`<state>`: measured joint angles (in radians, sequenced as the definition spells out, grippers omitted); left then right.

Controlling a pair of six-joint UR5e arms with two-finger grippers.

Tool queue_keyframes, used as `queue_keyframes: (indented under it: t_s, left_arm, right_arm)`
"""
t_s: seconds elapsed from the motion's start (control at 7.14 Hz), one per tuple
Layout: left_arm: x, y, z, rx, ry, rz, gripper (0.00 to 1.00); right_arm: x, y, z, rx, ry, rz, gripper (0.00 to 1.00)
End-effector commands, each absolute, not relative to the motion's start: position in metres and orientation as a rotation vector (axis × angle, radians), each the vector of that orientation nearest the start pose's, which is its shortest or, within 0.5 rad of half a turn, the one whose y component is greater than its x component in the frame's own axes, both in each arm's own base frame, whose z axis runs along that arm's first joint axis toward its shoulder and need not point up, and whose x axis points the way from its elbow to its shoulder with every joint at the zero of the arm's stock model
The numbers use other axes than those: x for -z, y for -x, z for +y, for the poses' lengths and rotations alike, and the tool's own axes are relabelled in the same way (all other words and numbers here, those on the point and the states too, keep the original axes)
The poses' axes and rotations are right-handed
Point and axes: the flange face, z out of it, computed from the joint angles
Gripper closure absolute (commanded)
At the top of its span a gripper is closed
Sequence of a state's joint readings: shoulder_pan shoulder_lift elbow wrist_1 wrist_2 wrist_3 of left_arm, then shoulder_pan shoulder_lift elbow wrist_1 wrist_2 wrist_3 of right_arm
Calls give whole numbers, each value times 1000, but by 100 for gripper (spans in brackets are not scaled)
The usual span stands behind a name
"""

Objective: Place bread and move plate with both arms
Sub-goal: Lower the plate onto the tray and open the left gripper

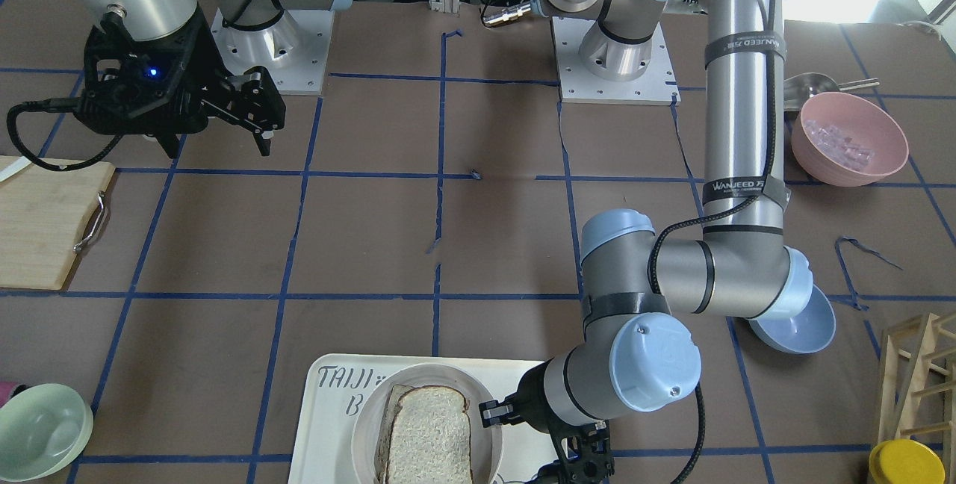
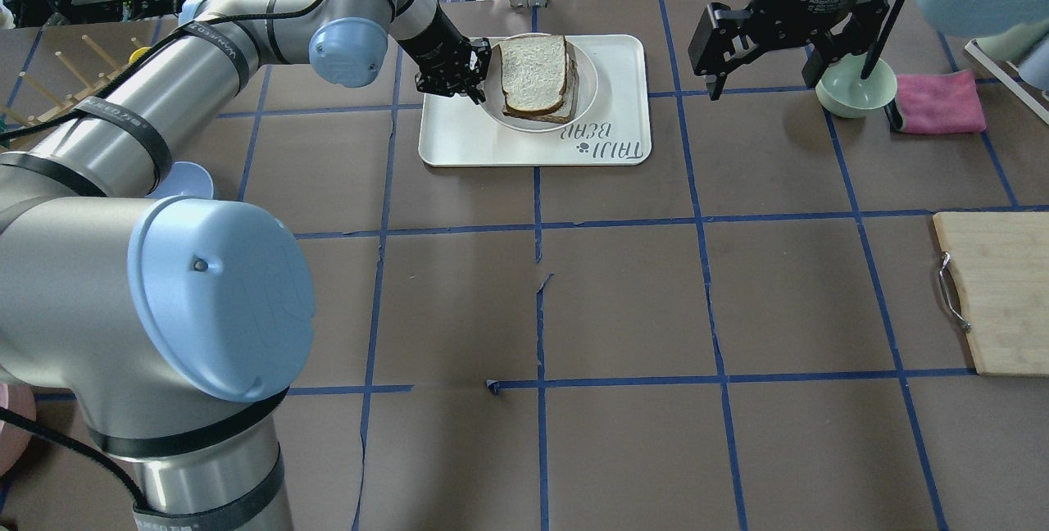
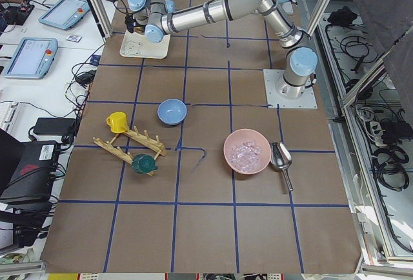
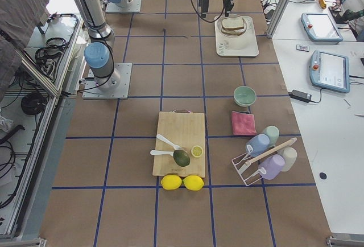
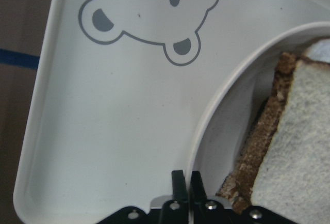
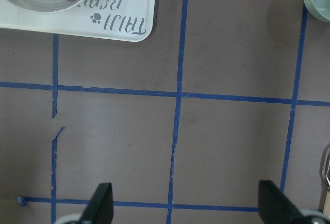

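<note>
Left gripper (image 5: pixel 186 181) is pinching the left rim of the plate (image 2: pixel 524 125), jaws almost pressed together on it, just beside the crust. Bread (image 2: pixel 534 62) lies on the plate, stacked on a second slice (image 2: pixel 572 97). The plate is held just above the tray (image 2: pixel 459 146) at the far side of the counter (image 2: pixel 623 301), a bit left of centre. Right gripper (image 6: pixel 188 203) hangs spread wide and empty above the counter, right of the tray, well apart from the plate and near a green bowl (image 2: pixel 848 93).

We judge the bread step done and the plate move in hand, with only one arm on the plate. Next, we reckon, the left gripper must set the plate down on the tray, open and back away. Then the plate stays on the tray.
</note>
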<state>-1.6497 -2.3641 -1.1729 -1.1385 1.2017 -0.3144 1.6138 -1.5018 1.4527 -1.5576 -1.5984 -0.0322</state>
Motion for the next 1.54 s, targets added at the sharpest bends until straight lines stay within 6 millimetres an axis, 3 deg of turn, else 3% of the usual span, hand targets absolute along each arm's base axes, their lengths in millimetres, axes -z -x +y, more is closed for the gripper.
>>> queue_keyframes:
  t_s: [0.0,0.14,0.28,0.56,0.84,1.12,1.4]
  left_arm:
    - [-203,230,-758,-86,400,3488,100]
    - [-206,231,-758,-74,372,3491,67]
    - [-206,231,-755,-87,395,3492,1]
    - [-229,228,-750,-69,382,3483,0]
    - [-280,208,-734,-63,348,3354,0]
    - [-339,192,-706,-82,281,3248,0]
    - [-379,190,-659,-115,196,3252,0]
  right_arm:
    - [-510,-153,-518,59,118,3166,0]
    - [-510,-153,-518,59,118,3166,0]
    - [-511,-153,-518,61,118,3166,0]
    - [-510,-153,-518,59,118,3166,0]
    - [-511,-153,-518,61,118,3166,0]
    - [-510,-153,-518,59,118,3166,0]
    - [-511,-153,-518,61,118,3166,0]
